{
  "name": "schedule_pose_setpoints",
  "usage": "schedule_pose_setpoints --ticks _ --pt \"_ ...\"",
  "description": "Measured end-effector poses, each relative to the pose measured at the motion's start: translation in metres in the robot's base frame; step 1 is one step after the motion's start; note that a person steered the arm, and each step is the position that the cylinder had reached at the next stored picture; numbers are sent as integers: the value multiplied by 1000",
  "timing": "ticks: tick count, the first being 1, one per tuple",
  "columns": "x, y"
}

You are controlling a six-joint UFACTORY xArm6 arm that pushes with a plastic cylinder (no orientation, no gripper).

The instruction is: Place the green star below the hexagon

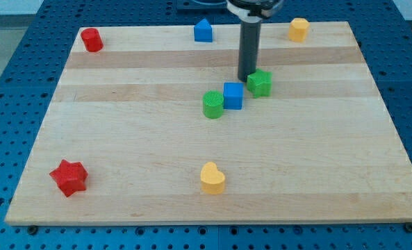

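Note:
The green star [260,82] lies just right of the board's centre. My tip [246,78] stands on the board right at the star's upper left side, close enough that I cannot tell if they touch. A blue cube [233,95] sits just below and left of the tip, next to the star. A green cylinder [212,104] lies against the cube's left side. A yellow hexagon-like block [298,29] sits at the view's top right. A red cylinder sits at the top left.
A blue house-shaped block [203,30] lies at the top centre. A red star [69,177] lies at the bottom left and a yellow heart [212,178] at the bottom centre. The wooden board [331,173] rests on a blue perforated table.

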State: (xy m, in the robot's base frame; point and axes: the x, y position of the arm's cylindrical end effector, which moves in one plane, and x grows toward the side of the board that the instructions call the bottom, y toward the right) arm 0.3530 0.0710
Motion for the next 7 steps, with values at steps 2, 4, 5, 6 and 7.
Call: schedule_pose_setpoints --ticks 2,4,5,6,7 --pt "13 30" --pt "23 9" --pt "39 -11" --pt "53 -9" --pt "53 11"
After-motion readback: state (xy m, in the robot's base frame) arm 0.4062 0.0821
